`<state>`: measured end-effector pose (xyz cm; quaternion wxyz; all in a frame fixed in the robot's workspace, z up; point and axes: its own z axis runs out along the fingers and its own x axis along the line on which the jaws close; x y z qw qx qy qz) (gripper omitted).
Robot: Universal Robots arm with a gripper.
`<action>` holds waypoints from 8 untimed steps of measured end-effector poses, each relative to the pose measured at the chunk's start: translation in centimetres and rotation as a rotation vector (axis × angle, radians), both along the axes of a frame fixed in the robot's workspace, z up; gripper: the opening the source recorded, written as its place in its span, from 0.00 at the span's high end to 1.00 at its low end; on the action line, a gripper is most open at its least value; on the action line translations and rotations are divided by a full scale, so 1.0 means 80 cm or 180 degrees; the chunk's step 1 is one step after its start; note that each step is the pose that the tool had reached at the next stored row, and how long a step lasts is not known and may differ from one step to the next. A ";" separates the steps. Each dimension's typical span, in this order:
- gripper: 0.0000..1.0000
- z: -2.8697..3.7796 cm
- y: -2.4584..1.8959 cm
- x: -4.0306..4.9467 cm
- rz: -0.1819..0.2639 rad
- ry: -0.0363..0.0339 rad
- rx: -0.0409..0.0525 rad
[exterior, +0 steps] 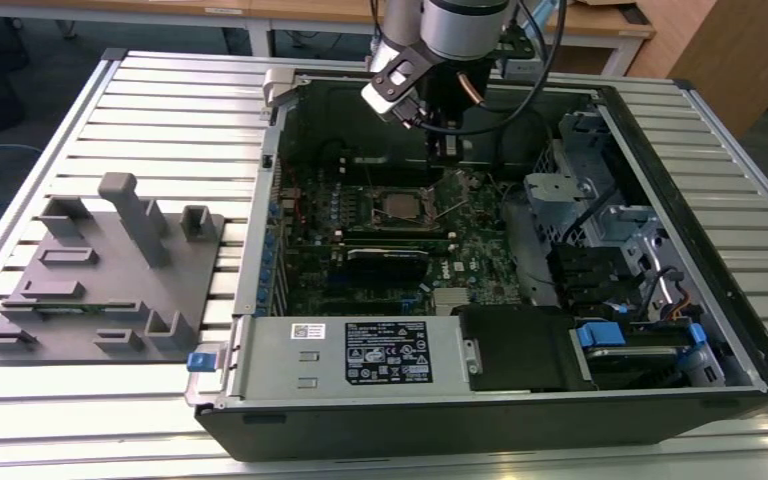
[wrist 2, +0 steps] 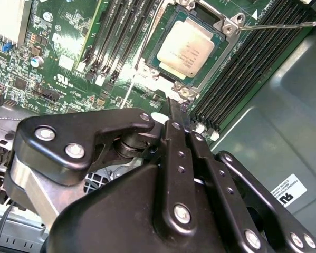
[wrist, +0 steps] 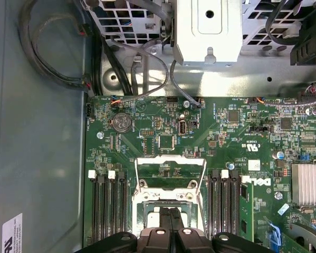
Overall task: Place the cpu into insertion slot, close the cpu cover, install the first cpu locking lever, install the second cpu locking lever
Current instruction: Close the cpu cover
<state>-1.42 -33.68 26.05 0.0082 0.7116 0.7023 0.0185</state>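
The cpu (wrist 2: 187, 46), a pale square chip, lies in the insertion slot (wrist 2: 224, 41), whose silvery rim frames it. In the exterior view the insertion slot (exterior: 398, 205) sits mid-board, with my gripper (exterior: 444, 152) above its far edge. My gripper (wrist 2: 176, 112) is shut with nothing between its fingers, the tips just off the socket's edge. In the first wrist view the gripper (wrist: 170, 215) covers the socket's middle, and the cpu cover (wrist: 171, 158) stands raised beyond the slot rim (wrist: 136, 206). Thin wire levers (wrist 2: 274, 25) stick out unlatched beside the socket.
Long black memory slots (wrist: 107, 205) flank the socket on both sides. A grey power supply box (exterior: 357, 355) fills the case's near side and a drive cage (exterior: 598, 215) the exterior view's right. Cables (wrist: 147, 68) hang nearby. A grey fixture block (exterior: 91, 290) lies outside the case.
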 end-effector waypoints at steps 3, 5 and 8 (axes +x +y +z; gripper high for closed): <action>0.90 0.0000 0.0000 0.000 0.0000 0.0000 0.0000; 0.90 0.0000 0.0000 0.001 0.0001 0.0000 0.0001; 0.90 0.0000 0.0000 0.003 0.0000 0.0000 0.0000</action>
